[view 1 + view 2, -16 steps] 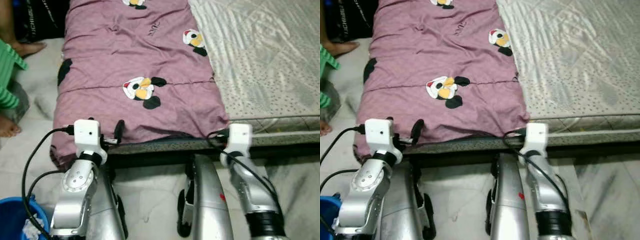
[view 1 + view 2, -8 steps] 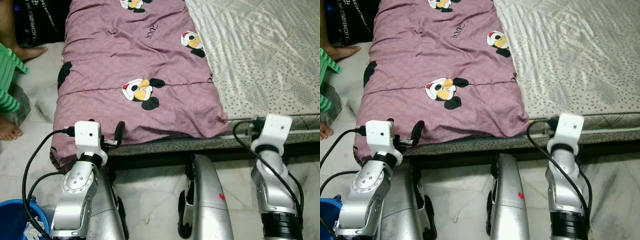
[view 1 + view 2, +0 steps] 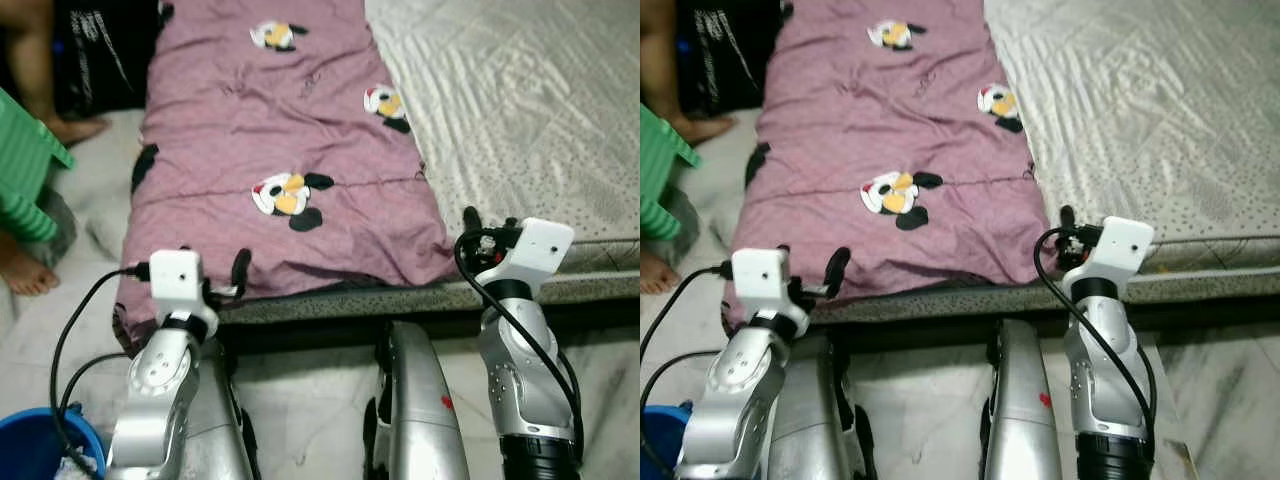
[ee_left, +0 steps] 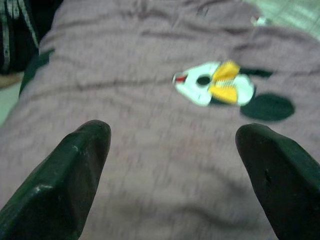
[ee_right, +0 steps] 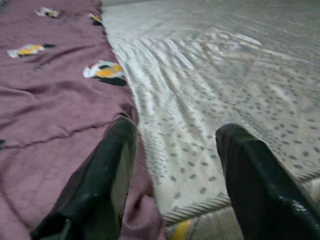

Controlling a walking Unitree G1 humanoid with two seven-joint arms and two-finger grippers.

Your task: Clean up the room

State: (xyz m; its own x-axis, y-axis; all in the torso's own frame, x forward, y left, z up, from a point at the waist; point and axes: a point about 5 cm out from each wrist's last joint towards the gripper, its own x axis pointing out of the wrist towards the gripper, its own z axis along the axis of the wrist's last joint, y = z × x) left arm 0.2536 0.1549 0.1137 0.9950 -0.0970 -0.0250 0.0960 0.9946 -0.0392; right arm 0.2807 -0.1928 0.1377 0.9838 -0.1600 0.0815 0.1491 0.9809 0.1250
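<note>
Right wrist view: right pincer (image 5: 172,165) spread straddling blanket (image 5: 45,100) edge.

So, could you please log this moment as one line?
left gripper: open, over purple blanket | right gripper: open, at blanket edge on mattress

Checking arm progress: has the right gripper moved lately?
Yes. The right gripper swung out to the robot's right, then rose above the mattress edge beside the blanket corner, fingers open.

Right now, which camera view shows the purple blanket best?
The left eye view: the purple blanket lies along the bed's left side, beside the pale sheet. The right eye view matches it. The left wrist view gives one blurred cartoon patch, the right wrist view its edge.
</note>
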